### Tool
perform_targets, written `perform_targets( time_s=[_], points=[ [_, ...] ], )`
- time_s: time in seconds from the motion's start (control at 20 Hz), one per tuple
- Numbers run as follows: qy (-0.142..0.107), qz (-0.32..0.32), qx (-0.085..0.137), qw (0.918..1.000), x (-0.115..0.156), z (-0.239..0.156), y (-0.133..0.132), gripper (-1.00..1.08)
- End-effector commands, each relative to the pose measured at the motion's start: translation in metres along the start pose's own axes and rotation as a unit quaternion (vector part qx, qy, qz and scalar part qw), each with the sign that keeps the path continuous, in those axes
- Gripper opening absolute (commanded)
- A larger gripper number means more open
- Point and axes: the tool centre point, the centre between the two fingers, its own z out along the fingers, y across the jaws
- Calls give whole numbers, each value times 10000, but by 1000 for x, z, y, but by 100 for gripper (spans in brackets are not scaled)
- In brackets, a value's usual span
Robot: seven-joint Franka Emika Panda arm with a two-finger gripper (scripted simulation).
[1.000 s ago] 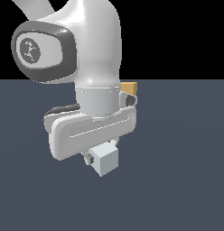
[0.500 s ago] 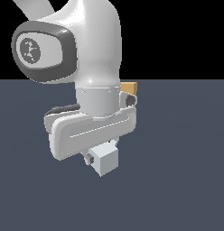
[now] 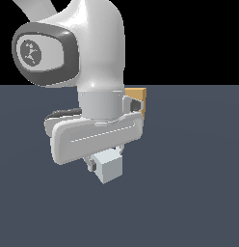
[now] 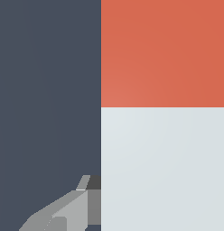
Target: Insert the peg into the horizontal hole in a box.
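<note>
exterior view first: the white arm (image 3: 87,53) fills the upper middle of the picture, its wrist turned down over a dark slate floor (image 3: 198,193); under the broad white hand body the gripper (image 3: 106,166) points down, and a light grey-white block end, the peg (image 3: 110,169), sits right below it, touching the gripper's underside; a small dark finger (image 3: 92,165) shows against the peg on the exterior view's left, while the other finger is hidden behind the block; the gripper looks clamped on the peg, though only one contact is visible; behind the hand, toward the exterior view's right and near the horizon line, a corner of the tan box (image 3: 137,95) peeks out, mostly hidden by the arm; its hole cannot be seen from here; wrist view: the peg (image 4: 163,135) fills about half the picture, very close to the camera, with its orange-red part meeting the grey-white part along a straight line; a grey finger (image 4: 64,212) lies just beside the grey-white part, touching its edge; the rest of that view is bare slate floor (image 4: 46,90); the box does not show there.
</note>
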Motion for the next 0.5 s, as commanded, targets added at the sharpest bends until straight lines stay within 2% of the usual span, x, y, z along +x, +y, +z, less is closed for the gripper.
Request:
perform_targets(
  time_s=[0.0, 0.45],
  points=[
    [-11, 144, -15, 9999, 5, -4, 1, -100],
    [-9, 962, -18, 9954, 39, -19, 6, -100]
  ],
)
